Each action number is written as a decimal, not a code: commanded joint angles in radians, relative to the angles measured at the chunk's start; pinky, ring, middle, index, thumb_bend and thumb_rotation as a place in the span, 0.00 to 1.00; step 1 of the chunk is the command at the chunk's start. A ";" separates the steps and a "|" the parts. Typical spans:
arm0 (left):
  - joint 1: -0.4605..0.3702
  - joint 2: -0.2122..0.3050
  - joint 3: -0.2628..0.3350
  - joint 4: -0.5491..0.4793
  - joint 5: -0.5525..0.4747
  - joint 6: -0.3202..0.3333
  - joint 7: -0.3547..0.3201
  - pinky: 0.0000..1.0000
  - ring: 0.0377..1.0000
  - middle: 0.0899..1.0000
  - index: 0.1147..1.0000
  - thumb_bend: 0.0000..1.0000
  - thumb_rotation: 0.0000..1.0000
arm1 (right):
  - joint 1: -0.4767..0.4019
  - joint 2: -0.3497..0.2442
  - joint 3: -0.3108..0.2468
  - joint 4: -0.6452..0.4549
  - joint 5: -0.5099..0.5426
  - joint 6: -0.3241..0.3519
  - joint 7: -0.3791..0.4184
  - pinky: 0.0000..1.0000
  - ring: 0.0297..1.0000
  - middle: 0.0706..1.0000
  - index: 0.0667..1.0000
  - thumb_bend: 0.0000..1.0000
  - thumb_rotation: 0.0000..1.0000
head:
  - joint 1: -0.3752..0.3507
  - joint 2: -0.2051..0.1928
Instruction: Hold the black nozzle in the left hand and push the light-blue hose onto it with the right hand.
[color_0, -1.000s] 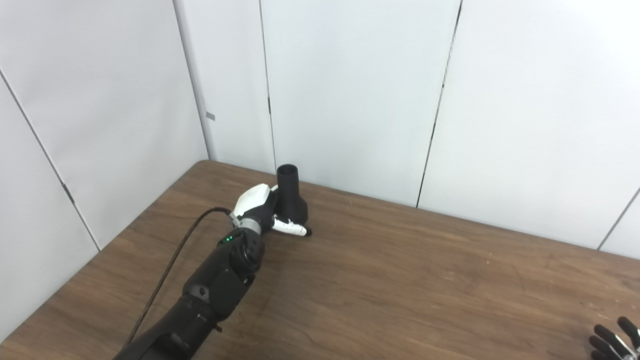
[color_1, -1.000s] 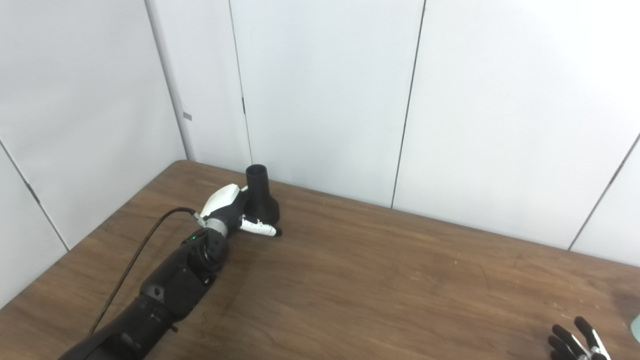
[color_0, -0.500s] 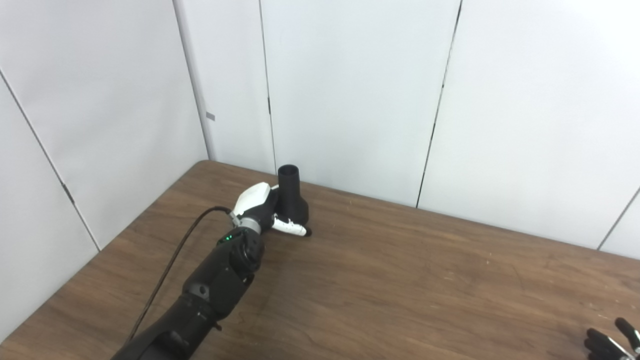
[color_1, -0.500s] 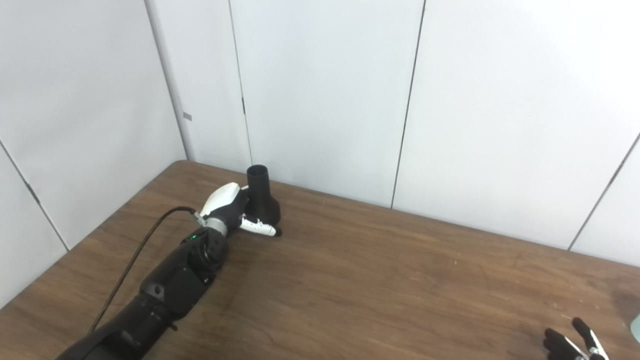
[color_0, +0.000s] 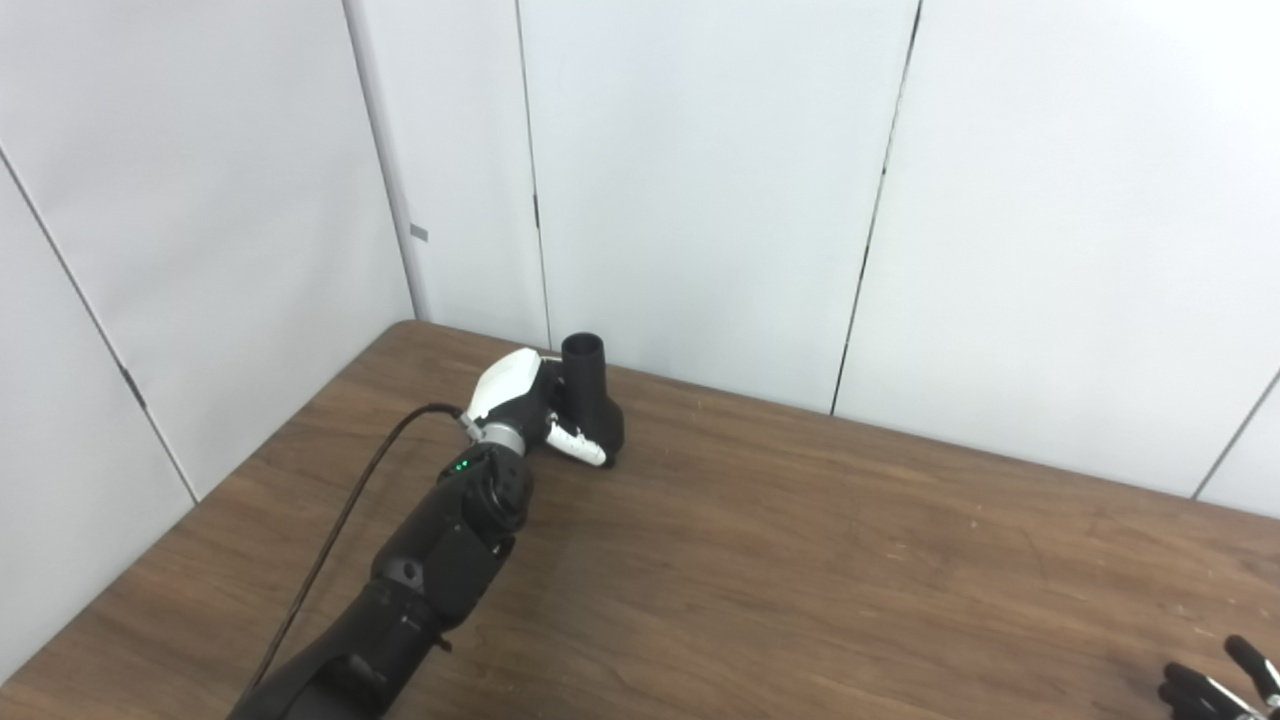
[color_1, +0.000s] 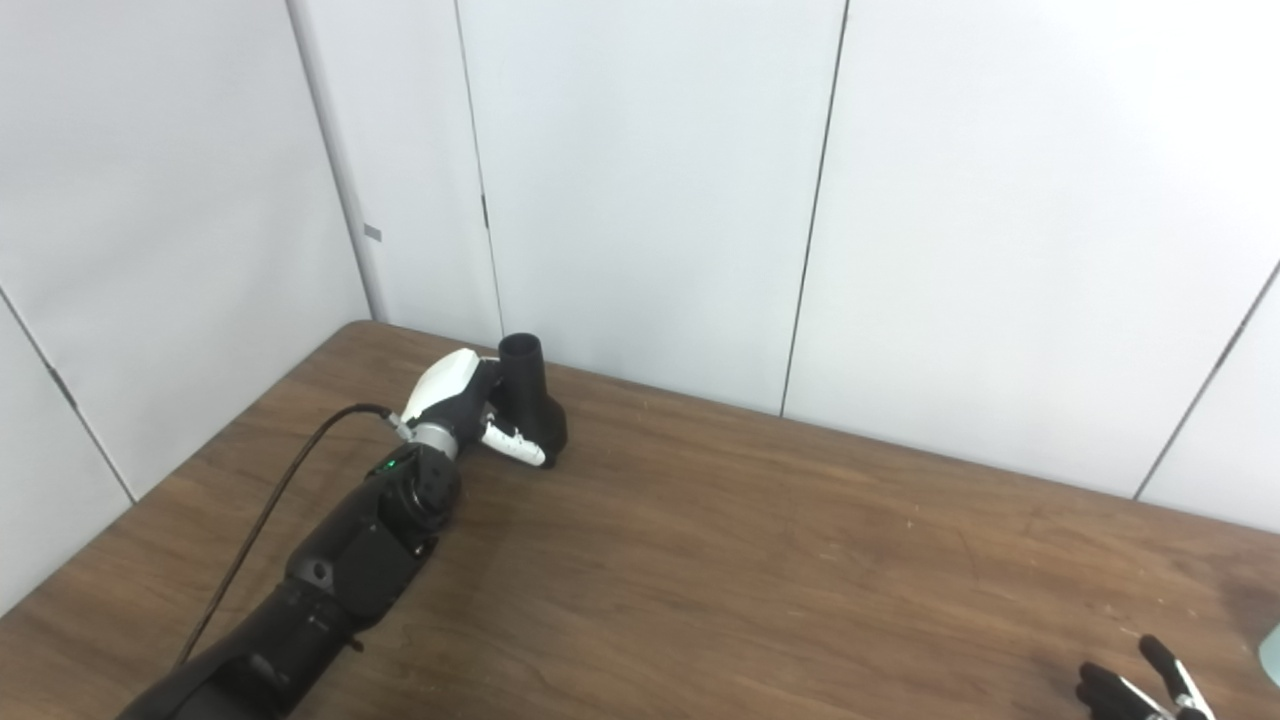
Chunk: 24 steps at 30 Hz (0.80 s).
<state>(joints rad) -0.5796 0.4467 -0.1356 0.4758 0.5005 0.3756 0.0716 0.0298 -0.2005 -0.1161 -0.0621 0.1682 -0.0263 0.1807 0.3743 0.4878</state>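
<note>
The black nozzle (color_0: 590, 400) stands upright near the table's far left corner, wide base down and narrow open neck up. My left hand (color_0: 530, 400) wraps its base from the left, with the white thumb pressed across the front of it. Only the dark fingertips of my right hand (color_1: 1140, 685) show at the bottom right corner; they are spread, with nothing between them. A light-blue sliver (color_1: 1272, 648) shows at the right edge of the right eye view, too little to identify.
The brown wooden table (color_0: 800, 560) meets white wall panels (color_0: 700, 180) close behind the nozzle and along the left side. A black cable (color_0: 340, 520) runs along my left forearm.
The left thumb has closed in against the nozzle's base, and hand and nozzle have shifted slightly right. The right fingertips have shifted slightly left.
</note>
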 joint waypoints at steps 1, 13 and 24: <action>-0.019 0.003 0.004 -0.012 -0.003 -0.009 0.007 1.00 0.60 0.44 0.43 0.52 0.00 | 0.030 0.014 0.005 0.012 0.008 -0.004 -0.005 0.84 0.79 0.77 0.95 0.57 1.00 | 0.000 0.001; -0.011 0.005 -0.002 -0.024 0.013 -0.013 0.012 1.00 0.61 0.44 0.43 0.52 0.00 | 0.031 0.015 0.002 0.017 0.013 -0.015 -0.002 0.83 0.79 0.76 0.94 0.58 1.00 | -0.002 0.004; 0.018 0.009 0.002 -0.094 0.016 -0.009 -0.002 1.00 0.58 0.43 0.44 0.52 0.00 | 0.029 0.013 0.003 0.019 0.011 -0.015 -0.001 0.82 0.78 0.76 0.93 0.59 1.00 | -0.026 0.015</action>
<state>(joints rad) -0.5508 0.4405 -0.1323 0.4205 0.5107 0.3775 0.0731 0.0301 -0.2001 -0.1170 -0.0621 0.1691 -0.0274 0.1812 0.3482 0.5016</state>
